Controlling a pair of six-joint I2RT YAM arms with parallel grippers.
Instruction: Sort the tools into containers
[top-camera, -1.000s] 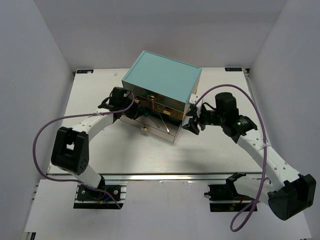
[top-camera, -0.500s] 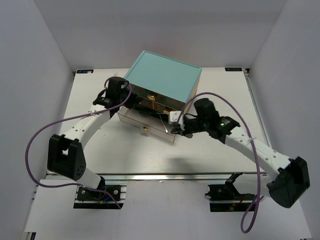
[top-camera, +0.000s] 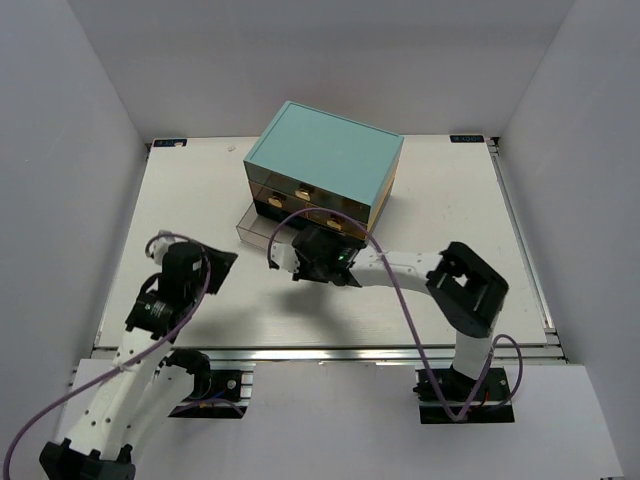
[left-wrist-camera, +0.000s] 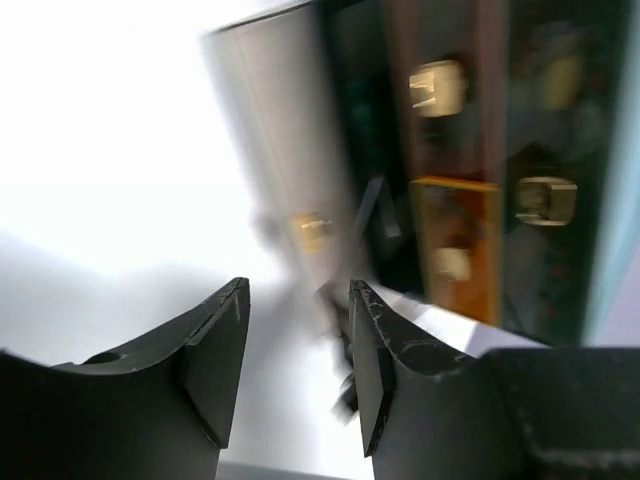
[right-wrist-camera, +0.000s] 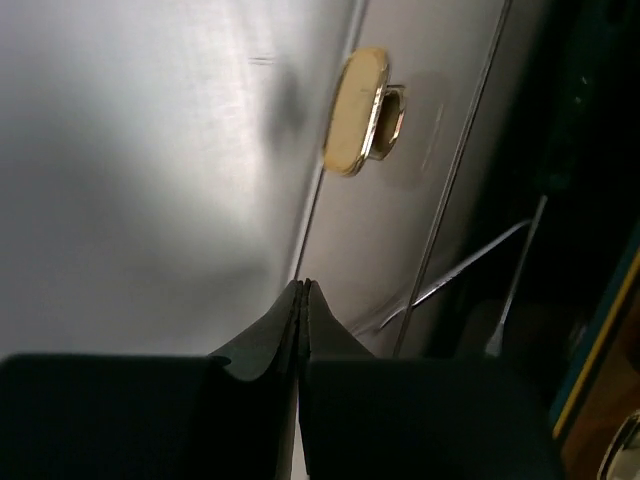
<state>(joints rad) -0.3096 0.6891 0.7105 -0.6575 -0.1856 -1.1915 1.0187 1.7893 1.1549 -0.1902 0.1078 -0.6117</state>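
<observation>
Your right pincer (right-wrist-camera: 303, 285) is pressed together, empty, just before the oval gold handle (right-wrist-camera: 360, 110) of the clear plastic drawer (top-camera: 258, 225). Your left pincer (left-wrist-camera: 297, 290) stands apart, holding nothing.

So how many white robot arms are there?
2: left arm near-left, away from the teal chest of drawers; right arm stretched across to its front. None hidden.

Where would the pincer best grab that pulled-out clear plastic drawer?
By the small gold oval pull handle on the clear drawer's front panel, approached from the front: it juts out from an otherwise flat, smooth face.
</observation>
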